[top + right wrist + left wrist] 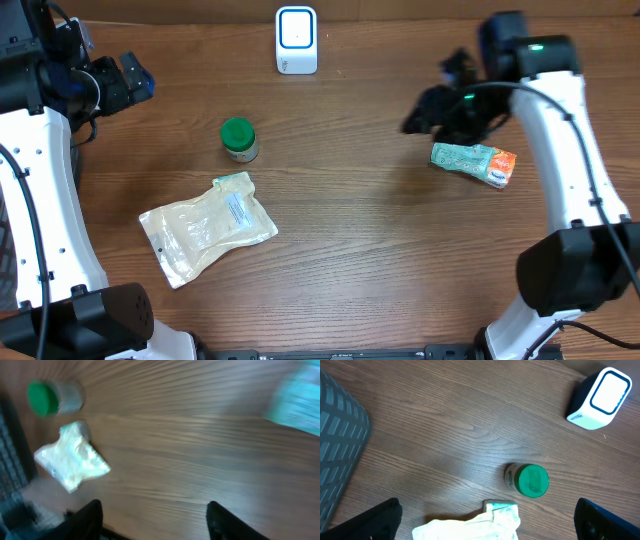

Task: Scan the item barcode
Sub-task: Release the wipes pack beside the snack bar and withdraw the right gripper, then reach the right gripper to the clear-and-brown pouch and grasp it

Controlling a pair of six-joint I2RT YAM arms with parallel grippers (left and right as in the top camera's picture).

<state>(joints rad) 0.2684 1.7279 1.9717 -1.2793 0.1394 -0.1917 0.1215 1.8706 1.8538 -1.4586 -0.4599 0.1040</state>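
Observation:
A white barcode scanner (296,40) with a blue ring stands at the table's back edge, also in the left wrist view as the scanner (599,397). A teal and orange packet (474,162) lies flat on the right. My right gripper (420,115) hovers just left of and behind it, open and empty. The right wrist view is blurred, with the gripper (155,520) over bare wood and the packet (297,402) at the upper right. My left gripper (130,80) is at the far left, wide open (487,525), holding nothing.
A green-lidded jar (238,139) stands left of centre, with a clear plastic bag (207,226) lying in front of it. Both show in the wrist views: jar (530,480), bag (475,522), jar (50,397), bag (72,457). A grey basket (340,435) sits at the left.

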